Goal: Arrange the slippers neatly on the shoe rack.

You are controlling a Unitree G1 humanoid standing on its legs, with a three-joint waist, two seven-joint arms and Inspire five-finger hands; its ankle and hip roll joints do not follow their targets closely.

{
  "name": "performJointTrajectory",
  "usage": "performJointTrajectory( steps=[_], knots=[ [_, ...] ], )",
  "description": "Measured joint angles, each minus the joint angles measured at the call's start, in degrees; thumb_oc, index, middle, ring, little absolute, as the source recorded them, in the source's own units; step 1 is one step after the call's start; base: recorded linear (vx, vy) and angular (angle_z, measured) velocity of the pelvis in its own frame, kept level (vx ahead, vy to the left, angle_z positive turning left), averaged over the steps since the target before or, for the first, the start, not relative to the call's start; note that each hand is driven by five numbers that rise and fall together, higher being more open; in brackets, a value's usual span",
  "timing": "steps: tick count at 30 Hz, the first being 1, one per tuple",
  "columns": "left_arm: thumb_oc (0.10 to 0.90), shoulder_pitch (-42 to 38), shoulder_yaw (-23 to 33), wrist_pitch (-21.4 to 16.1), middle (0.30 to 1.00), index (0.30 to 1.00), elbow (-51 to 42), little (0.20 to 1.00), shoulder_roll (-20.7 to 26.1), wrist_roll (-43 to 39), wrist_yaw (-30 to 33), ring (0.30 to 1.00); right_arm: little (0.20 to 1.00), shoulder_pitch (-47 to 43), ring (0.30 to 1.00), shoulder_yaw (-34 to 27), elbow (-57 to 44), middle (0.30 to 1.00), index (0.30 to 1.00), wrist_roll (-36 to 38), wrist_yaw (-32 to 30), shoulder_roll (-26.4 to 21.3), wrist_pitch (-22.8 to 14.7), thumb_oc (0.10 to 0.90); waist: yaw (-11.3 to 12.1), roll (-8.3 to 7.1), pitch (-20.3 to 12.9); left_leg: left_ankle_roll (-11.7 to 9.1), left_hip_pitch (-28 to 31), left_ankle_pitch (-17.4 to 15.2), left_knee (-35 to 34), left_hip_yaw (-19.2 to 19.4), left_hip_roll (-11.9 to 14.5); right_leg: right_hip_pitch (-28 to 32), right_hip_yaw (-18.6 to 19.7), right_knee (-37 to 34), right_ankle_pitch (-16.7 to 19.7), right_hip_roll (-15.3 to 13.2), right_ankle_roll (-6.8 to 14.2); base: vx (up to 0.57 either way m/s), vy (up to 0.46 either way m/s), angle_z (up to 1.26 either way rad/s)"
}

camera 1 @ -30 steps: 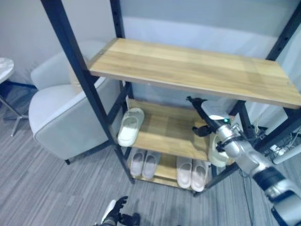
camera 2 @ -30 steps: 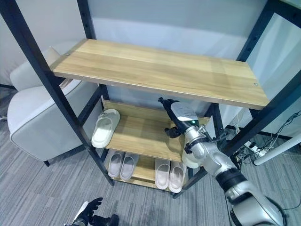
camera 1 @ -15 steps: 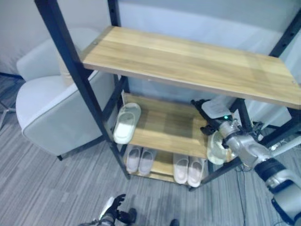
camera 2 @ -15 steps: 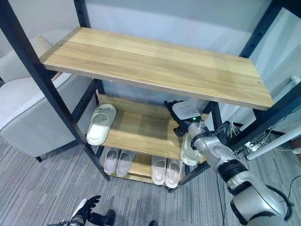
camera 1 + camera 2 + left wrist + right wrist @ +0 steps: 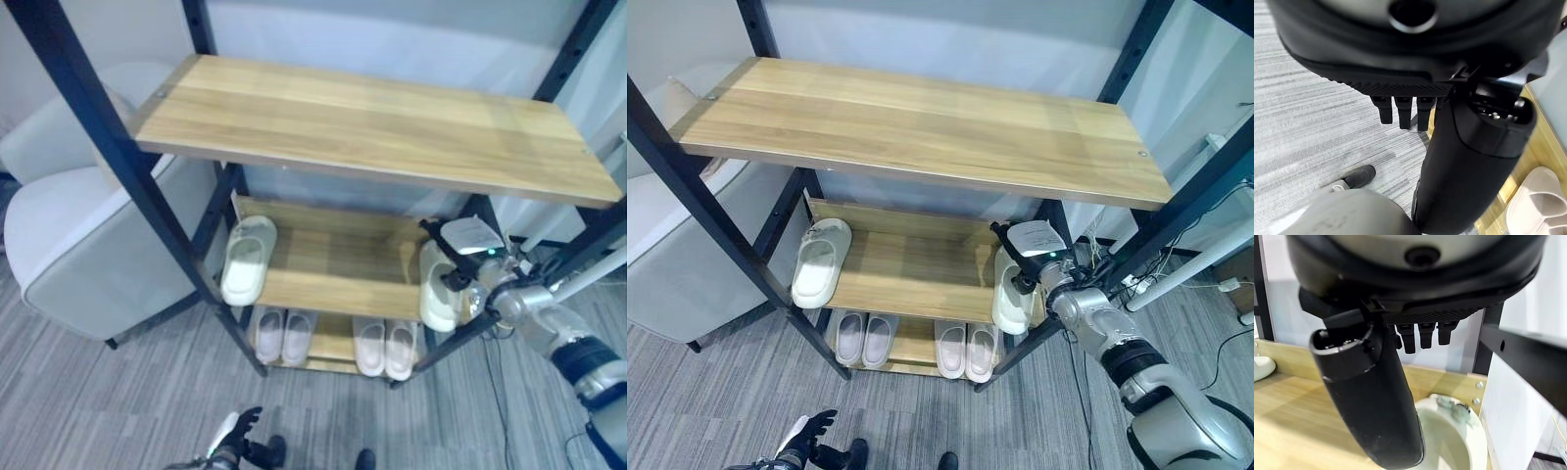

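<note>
A pale grey armchair (image 5: 69,245) stands on grey striped carpet (image 5: 118,401) before a light wall (image 5: 950,44).

No readable text from my feed: no labels, numbers or signs on the shoe rack (image 5: 921,117) or the slippers (image 5: 965,351).

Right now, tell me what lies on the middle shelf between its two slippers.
Nothing: bare wood of the middle shelf runs between the left slipper and the right slipper, which the right hand is on, seen from both eye views.
</note>
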Motion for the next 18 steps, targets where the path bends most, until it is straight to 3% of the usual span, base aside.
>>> performJointTrajectory(
  steps=[6, 14, 15, 16, 17, 18],
  knots=[
    [0.800, -0.85, -0.51, -0.01, 0.900, 0.900, 0.02, 0.900, 0.14, -0.02, -0.03, 0.900, 0.900, -0.41, 0.900, 0.98, 0.71, 0.900, 0.900, -0.05, 0.37, 0.05, 0.05, 0.800, 0.49, -0.25, 1.18, 0.06, -0.06, -0.02, 0.00, 0.19, -0.04, -0.16, 0.42, 0.00, 0.09, -0.04, 0.10, 0.00, -0.001, -0.01],
    [0.800, -2.86, -0.52, -0.01, 0.900, 0.900, 0.40, 0.900, 1.19, -0.10, -0.06, 0.900, 0.900, -4.83, 0.900, 5.34, 7.64, 0.900, 0.900, -0.20, 1.14, 0.74, 0.20, 0.800, 1.61, -2.73, 2.68, 0.25, -1.89, 0.14, 0.02, 0.56, -0.17, -2.15, 0.68, 0.02, 0.55, -0.20, 0.15, -0.03, -0.010, -0.03],
    [0.800, -2.96, -0.52, -0.01, 0.900, 0.900, 0.48, 0.900, 1.28, -0.10, -0.02, 0.900, 0.855, -5.63, 0.855, 5.62, 8.40, 0.855, 0.855, -0.21, 1.11, 0.90, 0.10, 0.770, 1.65, -2.87, 2.73, 0.27, -2.06, 0.16, 0.02, 0.54, -0.20, -2.32, 0.56, 0.02, 0.57, -0.23, 0.18, -0.05, -0.011, 0.06],
    [0.800, -3.28, -0.52, 0.00, 0.900, 0.900, 0.69, 0.900, 1.33, -0.11, -0.01, 0.900, 0.531, -7.11, 0.531, 6.33, 10.03, 0.531, 0.531, -0.19, 1.28, 1.35, 0.10, 0.554, 1.74, -3.16, 2.89, 0.28, -2.33, 0.17, 0.02, 0.48, -0.24, -2.54, 0.44, 0.02, 0.59, -0.26, 0.21, -0.03, -0.002, 0.06],
    [0.800, -3.61, -0.55, 0.00, 0.900, 0.900, 1.14, 0.900, 1.53, -0.11, 0.02, 0.900, 0.300, -8.31, 0.300, 7.27, 11.97, 0.300, 0.300, -0.14, 1.57, 1.89, 0.05, 0.400, 1.70, -3.48, 2.89, 0.26, -2.85, 0.19, 0.02, 0.10, -0.26, -2.85, -0.13, 0.02, 0.63, -0.28, 0.24, -0.03, 0.007, 0.10],
    [0.800, -3.89, -0.64, 0.01, 0.900, 0.900, 1.21, 0.900, 1.62, -0.11, 0.01, 0.900, 0.300, -8.66, 0.300, 7.37, 12.46, 0.300, 0.300, -0.12, 1.89, 1.89, -0.01, 0.400, 1.66, -3.74, 2.95, 0.26, -3.25, 0.33, 0.03, -0.16, -0.27, -3.13, -0.24, 0.02, 0.67, -0.28, 0.24, -0.01, 0.003, 0.13]
  ],
)
